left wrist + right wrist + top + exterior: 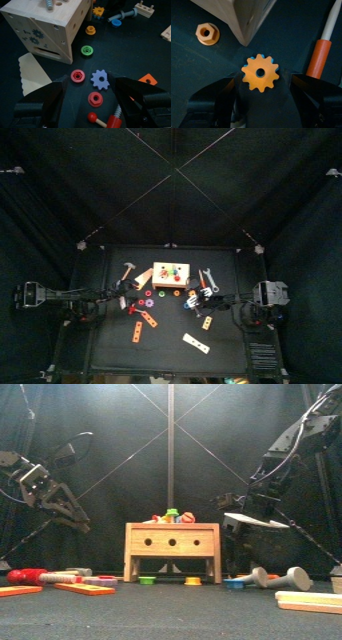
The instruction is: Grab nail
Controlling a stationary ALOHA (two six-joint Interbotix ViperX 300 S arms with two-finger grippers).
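I cannot pick out the nail for certain. A small red round-headed peg [93, 118] lies just ahead of my left gripper [100, 102], and a grey bolt-like peg [120, 18] lies past the wooden box [50, 25]. The left gripper is open and empty above a purple gear [101, 77] and red nuts [77, 75]. My right gripper [261, 95] is open and empty, low over an orange gear [260, 72], beside a red-handled tool [319, 55]. In the top view the left gripper [118, 300] and the right gripper [201, 300] flank the box [170, 275].
A red-handled tool [34, 575] and orange blocks [83, 588] lie front left. A grey tool [287, 576] and a wooden block [310, 600] lie front right. Nuts, a green one [87, 50] among them, are scattered by the box. Pegs stand on the box top [174, 516].
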